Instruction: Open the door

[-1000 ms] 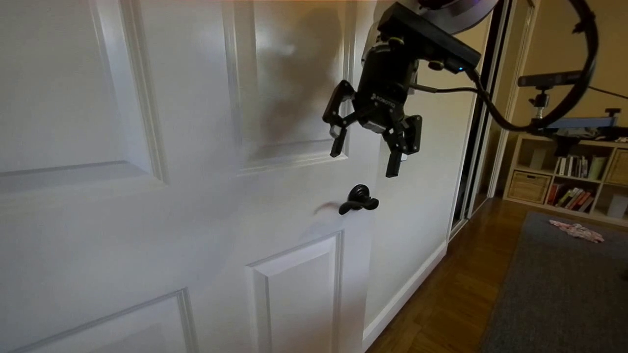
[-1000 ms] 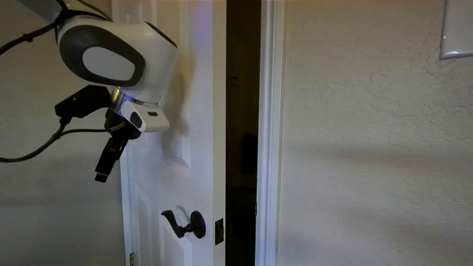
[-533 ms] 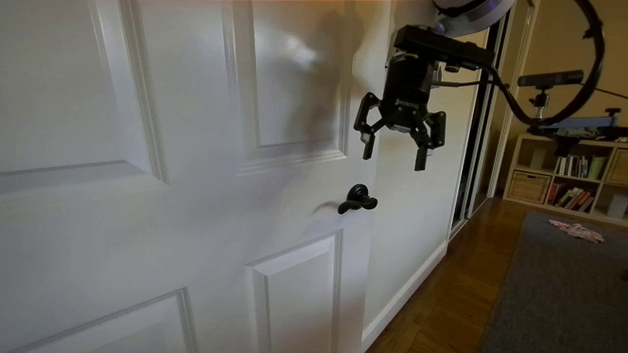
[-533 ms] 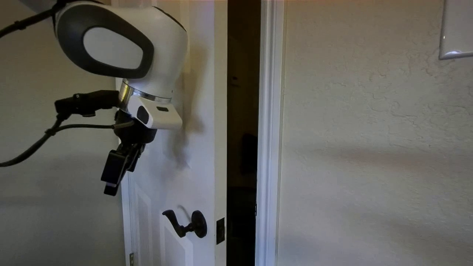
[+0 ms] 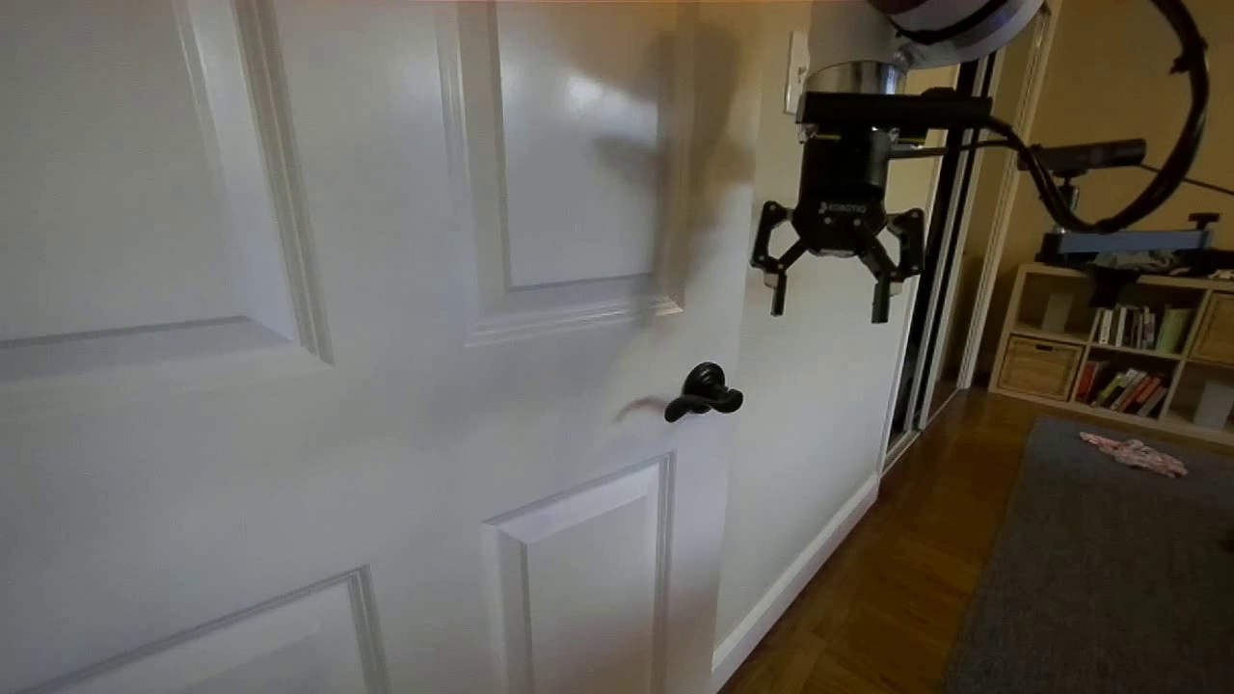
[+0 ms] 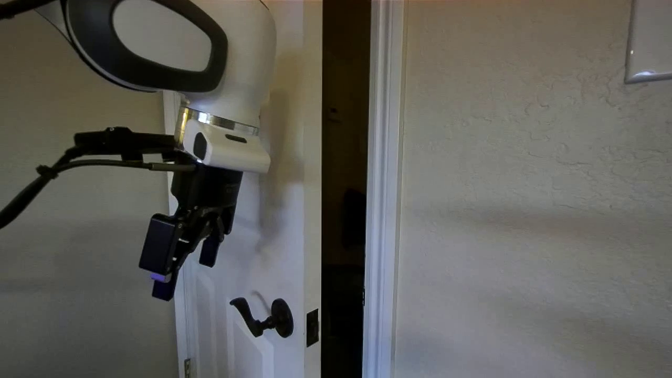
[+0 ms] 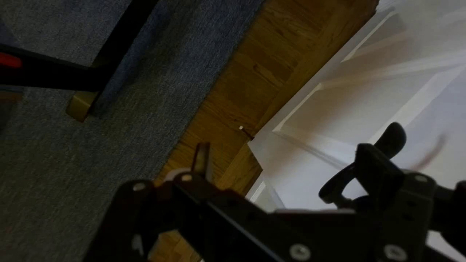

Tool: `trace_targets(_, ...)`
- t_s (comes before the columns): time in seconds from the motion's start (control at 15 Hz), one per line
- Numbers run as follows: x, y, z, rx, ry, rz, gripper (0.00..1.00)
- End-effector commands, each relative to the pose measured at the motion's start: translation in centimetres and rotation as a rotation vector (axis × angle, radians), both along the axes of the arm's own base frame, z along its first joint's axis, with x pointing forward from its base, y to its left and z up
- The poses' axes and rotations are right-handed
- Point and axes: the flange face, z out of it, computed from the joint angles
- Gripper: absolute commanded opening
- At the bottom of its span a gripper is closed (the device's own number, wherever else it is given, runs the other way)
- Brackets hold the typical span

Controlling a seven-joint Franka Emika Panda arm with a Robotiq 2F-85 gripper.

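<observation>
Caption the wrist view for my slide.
Looking down past the open hand: white paneled door, its dark lever handle partly hidden behind a finger, with wooden floor and gray rug.

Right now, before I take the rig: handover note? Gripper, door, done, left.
Gripper: open, holding nothing, higher than the lever handle and clear of it in both exterior views.
Door: ajar, its free edge apart from the frame in an exterior view. The lever handle sits near that edge, not gripped.
Done: door unlatched and partly open.
Left: swinging it wider. I'd probably lower the gripper to the lever handle, then pull; whether it needs turning, I can't say.
</observation>
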Motion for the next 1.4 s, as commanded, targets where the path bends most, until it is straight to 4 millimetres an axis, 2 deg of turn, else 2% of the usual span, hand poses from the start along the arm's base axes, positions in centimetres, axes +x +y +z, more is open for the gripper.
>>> trace_targets(0.0, -1.0, -2.5, -0.4, -0.065, 0.013, -0.100, 1.00)
trace_targets(0.27, -0.7, -5.7, -1.6, -0.100, 0.017, -0.182, 1.00)
trace_targets(0.6, 1.1, -8.9, -2.8, -0.121, -0.064, -0.251, 1.00)
trace_targets(1.0, 3.6, -11.2, -4.4, -0.125, -0.166, -0.315, 1.00)
trace_targets(1.33, 6.5, -12.3, -4.6, -0.122, -0.234, -0.323, 1.00)
